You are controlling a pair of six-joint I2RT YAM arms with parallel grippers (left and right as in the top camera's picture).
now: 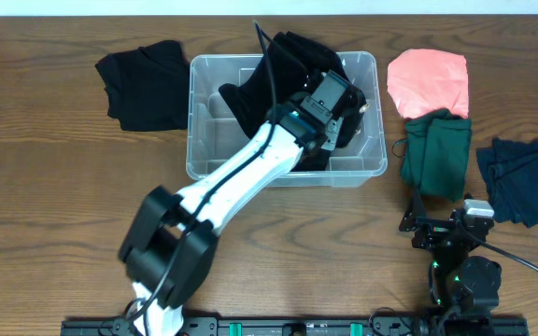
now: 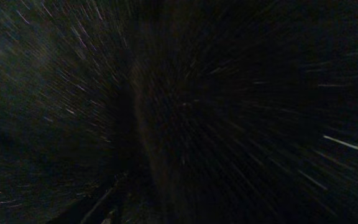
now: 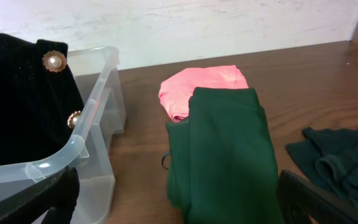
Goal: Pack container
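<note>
Overhead, a folded black garment (image 1: 143, 86) lies on the wooden surface (image 1: 45, 205) at far left, just beside the container (image 1: 202, 154) but outside it. The container sits toward the far side of the surface, about mid-width. Its left part is bare, and its right part is filled by a second black garment (image 1: 246, 101) that heaps up over the back rim. The left arm (image 1: 250, 168) reaches diagonally from the near edge, over the front wall and into that heap. The left fingers are buried in the dark cloth, and the left wrist view gives only blurred black fabric, so I cannot tell whether they are apart or clamped. From the right wrist, the garment in the container shows two pearl-and-gold buttons (image 3: 53, 60) near the clear corner. Right of the container lies a pink garment (image 1: 428, 82), with a dark green garment (image 1: 437, 154) overlapping its near edge, then a dark blue garment (image 1: 523, 177) at far right. The right fingers (image 3: 48, 196) stand apart and hold nothing — they sit on the near side of the green garment, pointing toward it.
</note>
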